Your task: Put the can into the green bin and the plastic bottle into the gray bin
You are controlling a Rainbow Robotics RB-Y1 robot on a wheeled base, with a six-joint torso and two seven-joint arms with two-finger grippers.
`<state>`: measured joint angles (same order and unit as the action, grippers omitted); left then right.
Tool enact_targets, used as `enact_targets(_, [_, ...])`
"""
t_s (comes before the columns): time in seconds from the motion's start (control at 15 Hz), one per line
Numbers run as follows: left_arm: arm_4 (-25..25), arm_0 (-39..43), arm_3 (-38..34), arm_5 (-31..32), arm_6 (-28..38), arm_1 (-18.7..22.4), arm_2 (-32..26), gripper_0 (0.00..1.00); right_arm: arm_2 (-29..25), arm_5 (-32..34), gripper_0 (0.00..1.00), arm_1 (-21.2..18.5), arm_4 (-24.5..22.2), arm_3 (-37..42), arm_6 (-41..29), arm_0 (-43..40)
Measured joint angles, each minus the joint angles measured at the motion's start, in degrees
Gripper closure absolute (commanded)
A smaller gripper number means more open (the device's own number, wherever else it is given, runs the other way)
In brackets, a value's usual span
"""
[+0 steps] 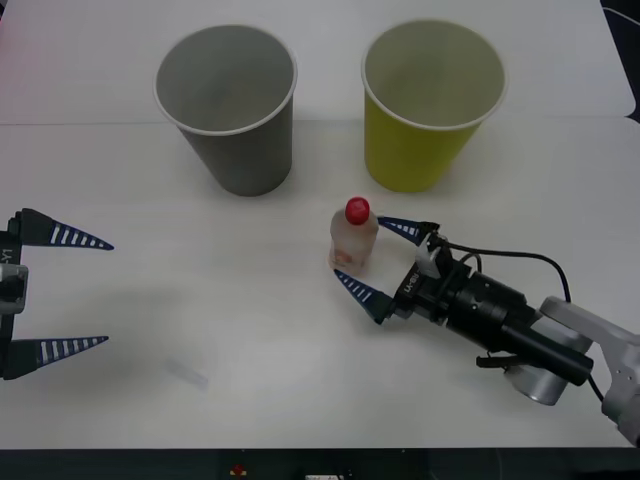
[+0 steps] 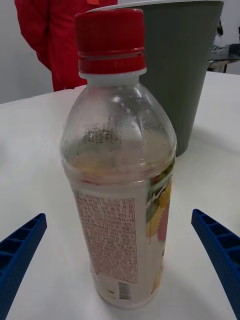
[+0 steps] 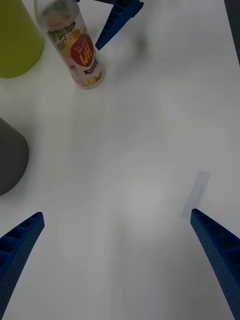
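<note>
Plastic bottle (image 1: 353, 238): upright on the table (image 1: 250, 330), red cap uppermost, long axis vertical; placed in front of and between the gray bin (image 1: 232, 105) and the green bin (image 1: 428, 105), touching neither.

Right pincer (image 1: 385, 260): fingers spread apart, one on each side of the bottle, apparently without contact; bottle seen centred between the two fingertips in the right wrist view. Judged ready to be closed on the bottle's body.

Left pincer (image 1: 70, 293): spread apart, empty, at the table's left side, well away from the bottle; the right arm is clearly the nearer.

Gray bin: beyond the bottle and to the left, mouth open upward. Bare table lies between the two; lifting above the rim would be required.
</note>
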<state>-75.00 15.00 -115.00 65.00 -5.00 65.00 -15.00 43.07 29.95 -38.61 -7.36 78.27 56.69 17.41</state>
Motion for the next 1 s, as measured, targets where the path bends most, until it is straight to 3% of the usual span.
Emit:
enact_targets(0.53, [0.0, 0.0, 0.0, 0.0, 0.0, 0.0, 0.0, 0.0, 0.0, -7.2, 0.0, 4.2, -0.1, -0.1, 0.0, 2.4])
enact_targets(0.6, [0.0, 0.0, 0.0, 0.0, 0.0, 0.0, 0.0, 0.0, 0.0, -7.3, 0.62, 4.3, -0.2, -0.1, 0.0, 2.4])
enact_targets(0.67, [0.0, 0.0, 0.0, 0.0, 0.0, 0.0, 0.0, 0.0, 0.0, -7.3, 1.0, 4.3, -0.4, 0.0, 0.1, 2.5])
enact_targets(1.0, [0.0, 0.0, 0.0, 0.0, 0.0, 0.0, 0.0, 0.0, 0.0, -7.5, 1.0, 3.9, -0.6, 0.0, -0.2, 2.4])
